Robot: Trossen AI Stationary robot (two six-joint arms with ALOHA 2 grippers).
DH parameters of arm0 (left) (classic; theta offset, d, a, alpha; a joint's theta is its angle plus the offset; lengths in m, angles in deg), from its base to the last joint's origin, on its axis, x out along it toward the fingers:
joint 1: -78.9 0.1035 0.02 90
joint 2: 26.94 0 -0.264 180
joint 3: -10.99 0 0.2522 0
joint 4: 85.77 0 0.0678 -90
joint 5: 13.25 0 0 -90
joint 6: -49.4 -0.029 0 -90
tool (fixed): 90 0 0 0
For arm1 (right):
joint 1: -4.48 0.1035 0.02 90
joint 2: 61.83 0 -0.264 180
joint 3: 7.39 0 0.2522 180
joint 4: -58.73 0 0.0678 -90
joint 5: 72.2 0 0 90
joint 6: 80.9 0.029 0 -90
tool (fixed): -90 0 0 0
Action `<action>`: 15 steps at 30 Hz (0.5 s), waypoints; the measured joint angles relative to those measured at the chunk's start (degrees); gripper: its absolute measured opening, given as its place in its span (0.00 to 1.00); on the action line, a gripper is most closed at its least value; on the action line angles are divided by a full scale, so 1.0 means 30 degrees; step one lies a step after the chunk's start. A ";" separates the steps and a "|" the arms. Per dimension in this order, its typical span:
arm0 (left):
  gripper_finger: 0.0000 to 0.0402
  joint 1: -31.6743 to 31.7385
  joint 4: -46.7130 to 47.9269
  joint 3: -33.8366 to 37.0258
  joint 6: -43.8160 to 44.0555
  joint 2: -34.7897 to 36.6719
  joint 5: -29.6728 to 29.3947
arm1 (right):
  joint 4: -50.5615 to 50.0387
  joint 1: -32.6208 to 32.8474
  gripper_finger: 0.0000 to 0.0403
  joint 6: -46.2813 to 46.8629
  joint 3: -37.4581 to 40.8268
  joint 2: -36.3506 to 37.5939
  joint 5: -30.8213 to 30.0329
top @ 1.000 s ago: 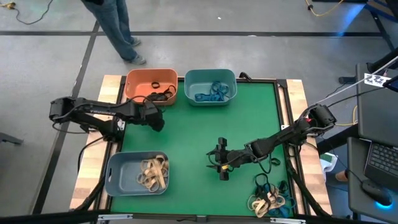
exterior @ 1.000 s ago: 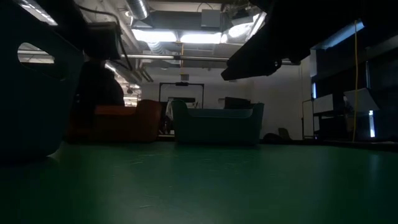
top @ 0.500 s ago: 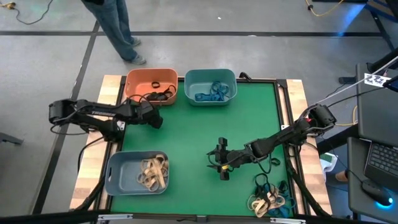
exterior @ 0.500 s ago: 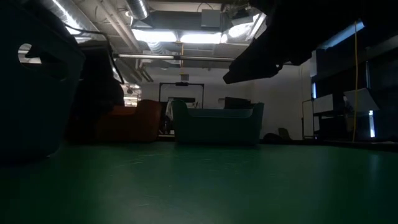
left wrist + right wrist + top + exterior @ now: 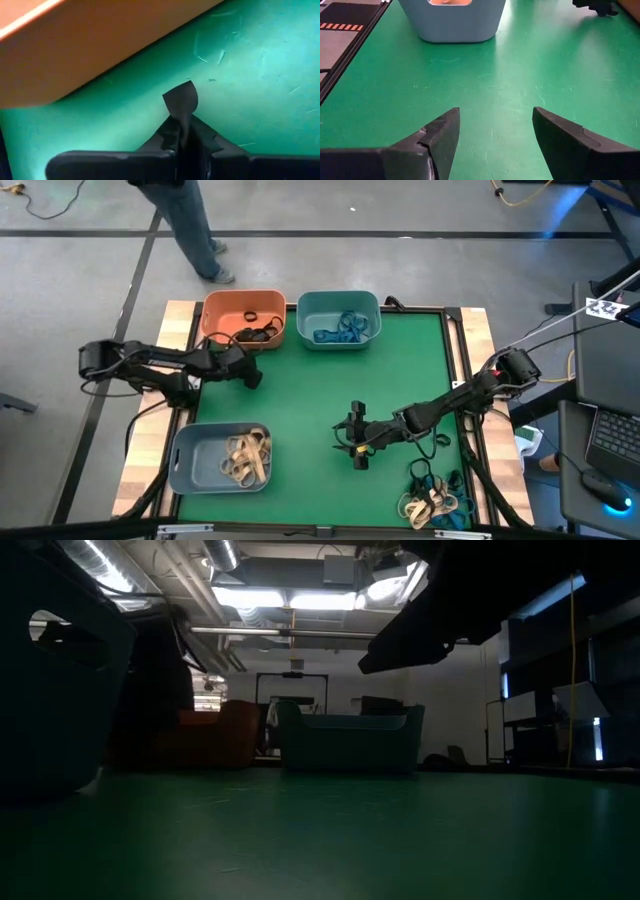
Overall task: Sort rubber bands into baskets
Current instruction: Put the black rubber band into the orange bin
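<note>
While the left gripper (image 5: 253, 379) is hanging just beside the orange basket (image 5: 213, 311), its fingers (image 5: 181, 102) are pressing flat together with a black band between them. A second ago they were standing apart, and the arm has been lowering beside the basket's rim. That reads as a grasp just made; black bands (image 5: 262, 331) are lying inside.

The right gripper (image 5: 355, 442) is waiting well away from the orange basket, over bare green mat, its fingers spread wide and empty, unchanged.

Unsorted rubber bands (image 5: 432, 498) are sitting at the corner farthest from the orange basket. Next, I judge, an arm is needing to reach that heap.
</note>
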 joint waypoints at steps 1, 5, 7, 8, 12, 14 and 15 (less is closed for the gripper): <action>0.04 -0.0120 0.0110 -0.0151 -0.0074 -0.0009 -0.0033 | 0.0004 0.0000 0.62 0.0002 0.0000 0.0000 0.0002; 0.02 -0.0811 0.0899 -0.1257 -0.1019 0.0450 0.0400 | -0.0026 0.0000 0.62 0.0003 0.0000 -0.0007 -0.0003; 0.02 -0.1137 0.1434 -0.1992 -0.1208 0.0810 0.0522 | -0.0048 0.0000 0.62 -0.0003 0.0000 0.0000 0.0003; 0.02 -0.1283 0.1632 -0.2343 -0.1329 0.0965 0.0595 | -0.0051 0.0000 0.62 -0.0004 0.0000 -0.0007 0.0002; 0.01 -0.1895 0.2278 -0.3898 -0.1551 0.1707 0.0929 | -0.0053 0.0000 0.62 -0.0004 0.0000 -0.0002 0.0002; 0.01 -0.2119 0.2659 -0.4585 -0.1922 0.2034 0.0936 | -0.0058 0.0000 0.62 -0.0004 0.0000 -0.0007 0.0003; 0.01 -0.2189 0.2703 -0.4916 -0.2160 0.2170 0.0931 | -0.0051 0.0000 0.62 -0.0004 0.0000 -0.0007 0.0004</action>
